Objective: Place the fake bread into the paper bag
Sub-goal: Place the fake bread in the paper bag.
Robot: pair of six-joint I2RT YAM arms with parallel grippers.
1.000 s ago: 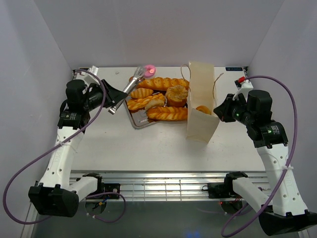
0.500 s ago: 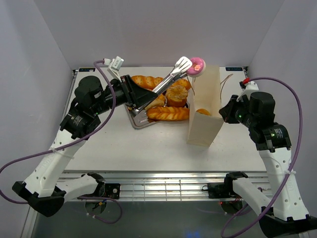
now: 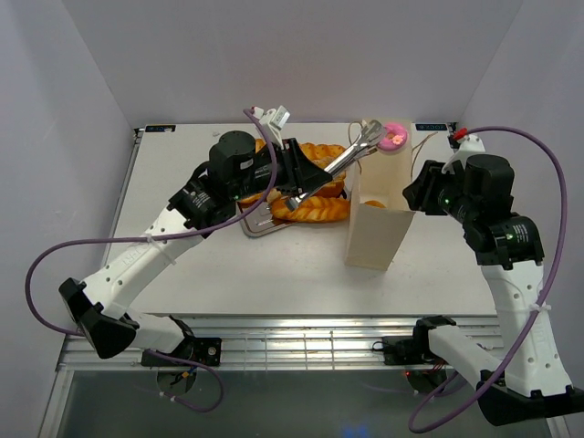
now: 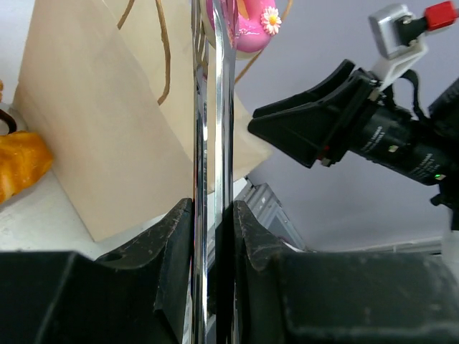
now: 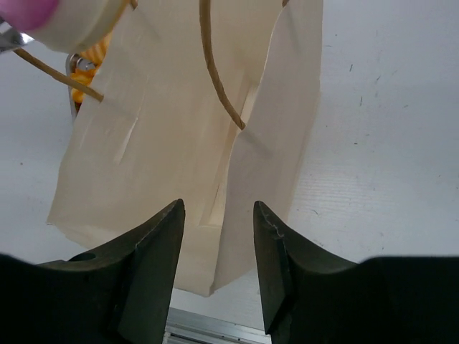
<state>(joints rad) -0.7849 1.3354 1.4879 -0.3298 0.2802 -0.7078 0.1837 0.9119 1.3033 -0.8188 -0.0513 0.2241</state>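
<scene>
My left gripper [image 3: 297, 182] [image 4: 213, 222] is shut on the handles of the metal tongs [image 3: 342, 160] [image 4: 213, 129]. The tong tips pinch a pink-iced donut [image 3: 394, 137] [image 4: 251, 25] of the fake bread, just above the open top of the paper bag [image 3: 374, 233] [image 4: 93, 143] [image 5: 179, 143]. The bag stands upright, and an orange piece [image 3: 374, 203] shows inside it. More fake bread [image 3: 310, 210] lies on the tray. My right gripper [image 3: 415, 193] [image 5: 219, 215] is open beside the bag's right side, holding nothing.
The silver tray [image 3: 258, 225] sits left of the bag, partly under my left arm. The bag's string handles [image 5: 215, 72] hang loose at its top. White walls close in the back and both sides of the table.
My left arm has swung right, carrying the tongs and the pink donut from over the tray to above the bag. My right gripper has gone from shut to open.
</scene>
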